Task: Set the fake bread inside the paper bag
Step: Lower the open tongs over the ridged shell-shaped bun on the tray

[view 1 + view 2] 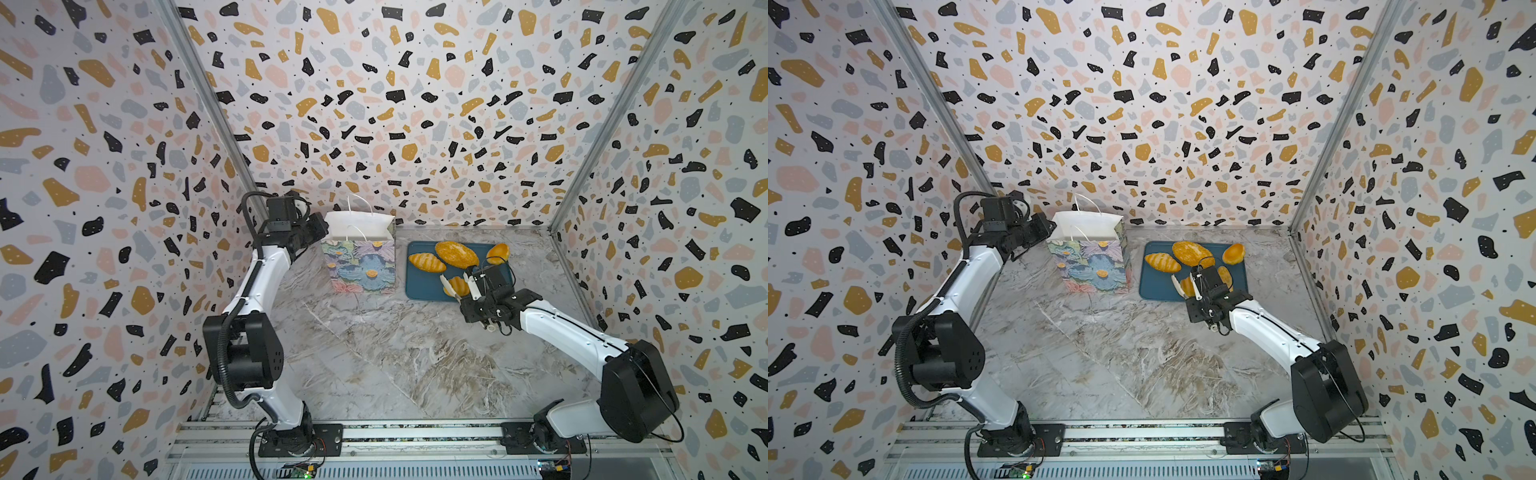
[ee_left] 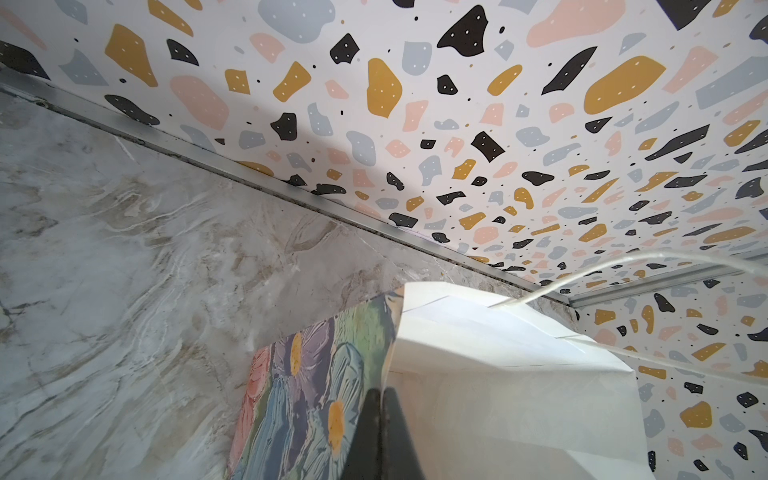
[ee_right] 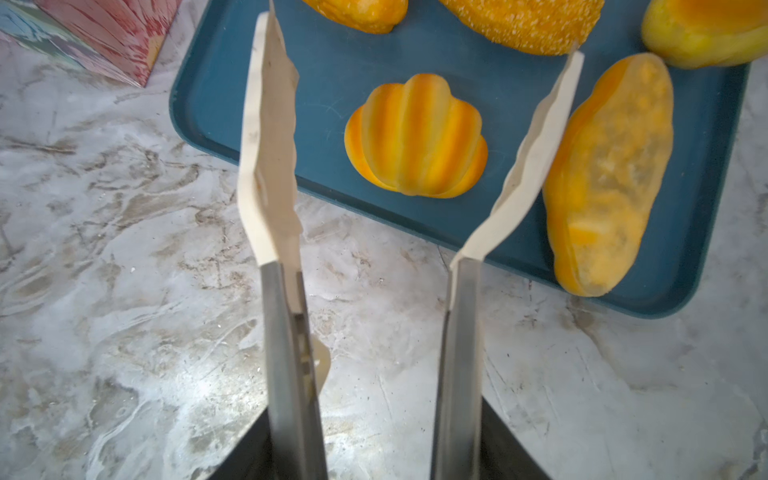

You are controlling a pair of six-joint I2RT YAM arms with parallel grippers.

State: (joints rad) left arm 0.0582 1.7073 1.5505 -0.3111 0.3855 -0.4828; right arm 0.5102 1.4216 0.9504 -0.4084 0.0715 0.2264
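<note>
The flowered paper bag (image 1: 360, 262) (image 1: 1092, 266) stands upright at the back, its white inside (image 2: 498, 395) open to the top. My left gripper (image 1: 322, 230) (image 2: 380, 392) is shut on the rim of the bag's left side. Several pieces of fake bread lie on the teal tray (image 1: 419, 289) (image 3: 249, 104). They are a striped bun (image 3: 415, 137), a long roll (image 3: 611, 174) (image 1: 1225, 276), a speckled loaf (image 1: 457, 254), a striped roll (image 1: 426, 262) and a round bun (image 1: 498, 252). My right gripper (image 1: 457, 286) (image 3: 422, 37) hangs open over the tray's near edge. The striped bun lies between its fingers, apart from both.
The tray sits right of the bag, near the back wall. Patterned walls close in the marble table on the left, back and right. Bare marble stretches from the tray and bag to the arm bases at the front rail.
</note>
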